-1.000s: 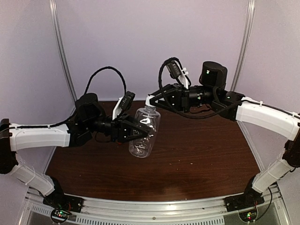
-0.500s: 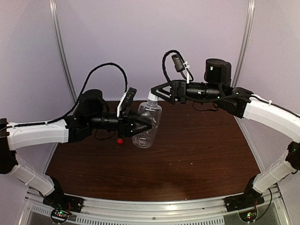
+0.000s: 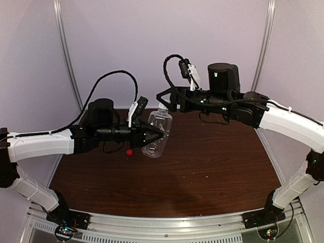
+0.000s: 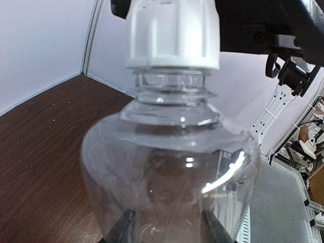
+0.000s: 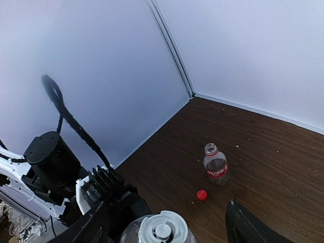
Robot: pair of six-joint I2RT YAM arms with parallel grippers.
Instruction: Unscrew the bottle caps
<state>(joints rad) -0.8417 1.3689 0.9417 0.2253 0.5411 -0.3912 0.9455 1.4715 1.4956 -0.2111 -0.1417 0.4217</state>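
Red cap (image 5: 202, 194) by small bottle (image 5: 216, 164); left fingers (image 3: 152, 134) grip big bottle (image 4: 172, 172); right fingers (image 5: 243, 225) released.

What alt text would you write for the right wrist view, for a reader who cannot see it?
The right gripper hangs open over the white cap of a clear bottle, one finger on each side, not touching it. Beyond, on the brown table, a small uncapped bottle with a red label stands beside a loose red cap.
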